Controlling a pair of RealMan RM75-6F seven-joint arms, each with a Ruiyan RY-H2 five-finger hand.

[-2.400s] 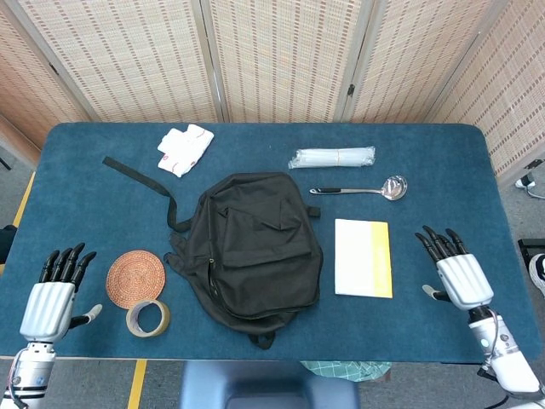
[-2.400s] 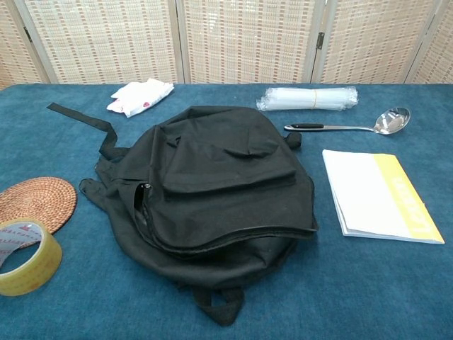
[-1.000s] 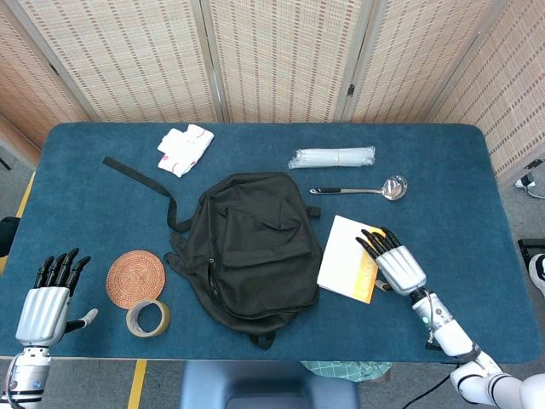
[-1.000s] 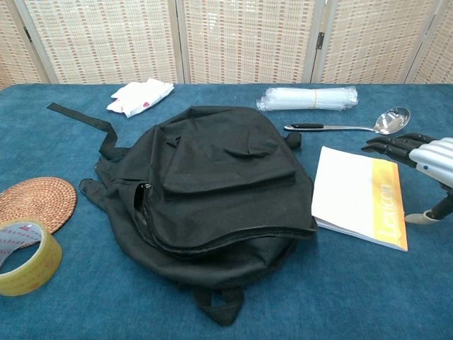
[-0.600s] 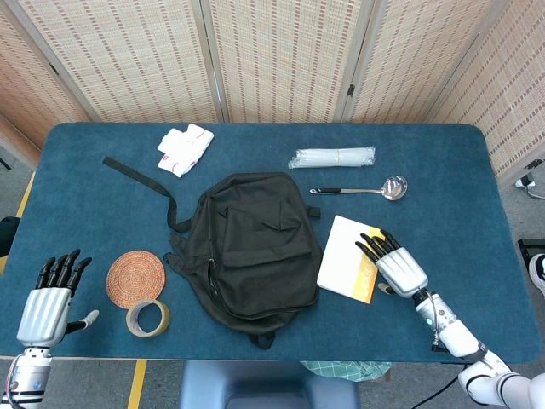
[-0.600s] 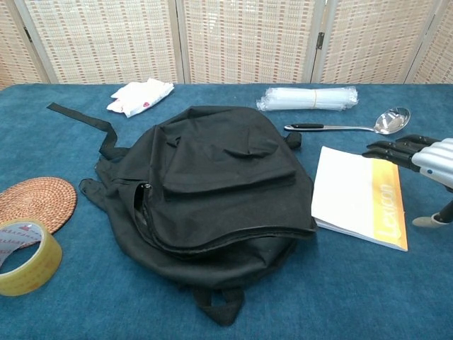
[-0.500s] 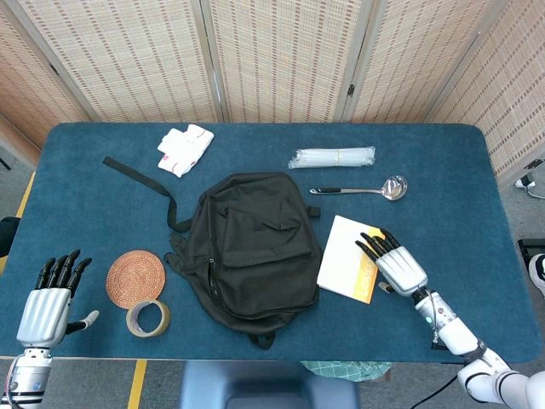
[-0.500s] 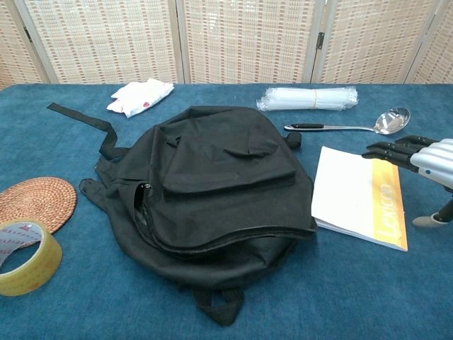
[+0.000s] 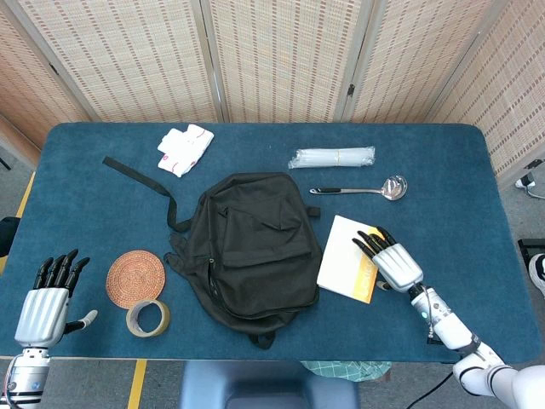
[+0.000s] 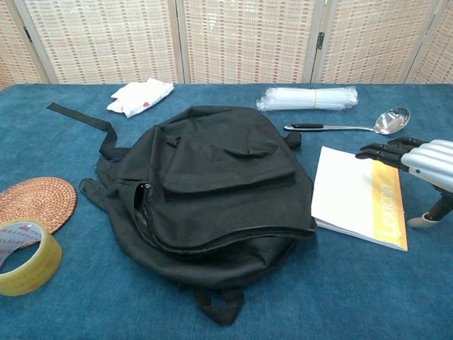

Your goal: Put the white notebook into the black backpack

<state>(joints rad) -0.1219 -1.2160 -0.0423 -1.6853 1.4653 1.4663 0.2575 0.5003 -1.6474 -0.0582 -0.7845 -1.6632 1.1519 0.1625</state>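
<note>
Right hand [image 9: 393,262], fingers apart, is down at the yellow-edged white notebook [image 9: 347,258] lying just right of the black fabric backpack [image 9: 247,247]; a shallow grasp risks slipping.

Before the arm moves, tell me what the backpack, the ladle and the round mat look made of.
Backpack: matte black woven fabric, likely nylon or polyester; it slumps and creases softly.
Ladle: polished metal, probably stainless steel; the bowl shines like a mirror, and the handle end looks dark, perhaps plastic.
Round mat: woven natural fibre, maybe rattan or straw; brown coiled rings show.
</note>
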